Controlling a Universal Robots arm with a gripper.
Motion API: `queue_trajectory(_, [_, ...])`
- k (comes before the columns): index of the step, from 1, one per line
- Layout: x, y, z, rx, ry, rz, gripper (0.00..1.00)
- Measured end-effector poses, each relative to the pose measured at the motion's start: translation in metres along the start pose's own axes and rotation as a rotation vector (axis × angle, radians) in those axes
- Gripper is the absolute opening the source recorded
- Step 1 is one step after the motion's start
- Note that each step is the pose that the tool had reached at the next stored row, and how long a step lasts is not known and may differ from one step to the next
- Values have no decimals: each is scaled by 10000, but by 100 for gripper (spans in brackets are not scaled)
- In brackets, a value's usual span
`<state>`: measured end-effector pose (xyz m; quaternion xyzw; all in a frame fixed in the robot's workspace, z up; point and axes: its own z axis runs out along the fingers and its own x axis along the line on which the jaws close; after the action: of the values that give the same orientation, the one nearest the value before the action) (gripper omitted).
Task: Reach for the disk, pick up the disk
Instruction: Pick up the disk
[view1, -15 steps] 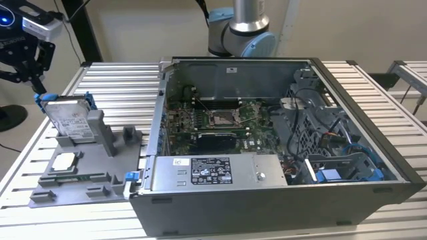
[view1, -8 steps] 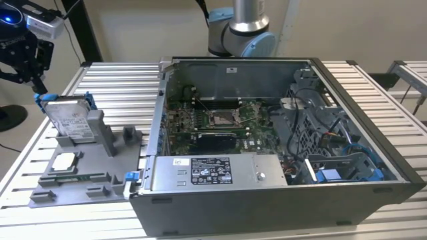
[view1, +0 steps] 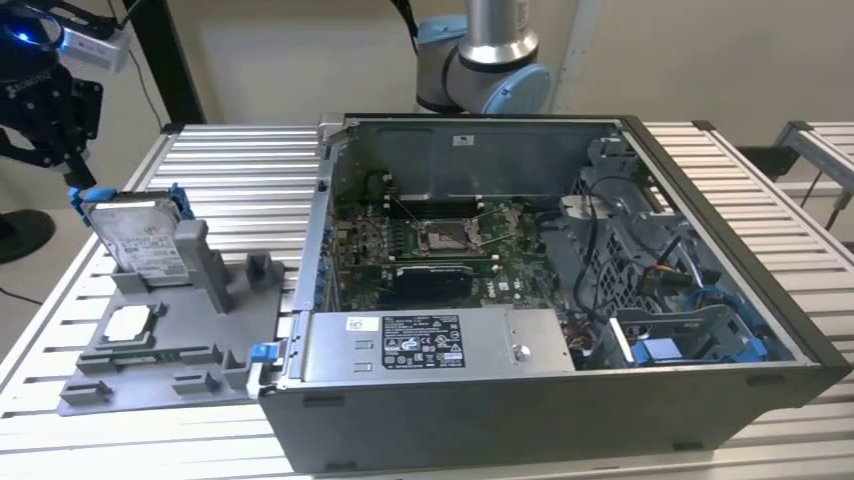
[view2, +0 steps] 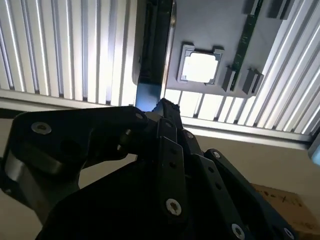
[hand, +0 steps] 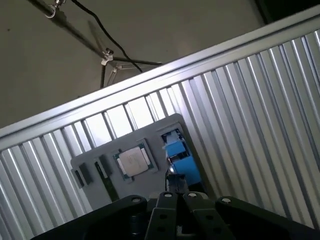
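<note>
Nearest in the exterior view stands the open black-and-grey metal computer case (view1: 534, 420), lying on its side on the ribbed aluminium surface (view1: 240, 160) with its boards and cables showing. Just beside it, toward the exterior view's left, sits the flat grey plastic holder with upright posts (view1: 200, 330). A small square silver-white chip (view1: 130, 322) lies in a recess near the holder's left edge in the exterior view. In the second wrist view a thin green circuit strip (view2: 244, 42) lies close beside the chip (view2: 200, 67).

Farther back on the holder stands the disk (view1: 144, 245), a flat rectangular silver-metal hard drive with a white label and a blue plastic bracket along its edges. It is set on edge, tilted slightly, beside a tall grey post. Both wrist views see it edge-on (view2: 150, 95) (hand: 177, 150).

The black gripper (view1: 80, 183) comes down at the disk's upper corner on the exterior view's left. The fingers (view2: 165, 112) are drawn in narrow, shut together just beside the blue bracket end with nothing between them, while the disk sits in the holder. The first wrist view shows the gripper (hand: 175, 182) tight against that same blue end.

Farthest off, behind the case, rises the arm's silver-and-blue base joint (view1: 481, 60).
</note>
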<state>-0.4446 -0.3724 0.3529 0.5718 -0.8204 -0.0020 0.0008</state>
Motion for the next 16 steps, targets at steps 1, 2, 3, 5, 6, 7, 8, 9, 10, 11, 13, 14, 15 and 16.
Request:
queue_trajectory(1, [-1,-1,0,0,0,-175,0])
queue_trajectory(2, [-1,-1,-1,-2,3,-333,0])
queue_trajectory(3, [-1,-2,0,-2,3,-527,0])
queue_trajectory(5, [-1,-3,1,-2,5,-883,0])
queue_trajectory(6, [-1,-3,1,-2,6,-1067,0])
queue_trajectory(7, [-1,-3,1,-3,7,-1253,0])
queue_trajectory(8, [-1,-4,1,-3,8,-1431,0])
queue_trajectory(9, [-2,-4,1,-3,8,-1587,0])
queue_trajectory(10, [-2,-5,2,-3,8,-1743,0])
queue_trajectory(11, [-2,-6,1,-3,9,-1899,0])
queue_trajectory(13, [-4,-10,2,-3,10,-2203,0])
queue_trajectory(14, [-4,-12,2,-3,11,-2348,0])
queue_trajectory(15, [-5,-15,1,-4,12,-2485,0])
queue_trajectory(16, [-7,-18,2,-4,13,-2611,0])
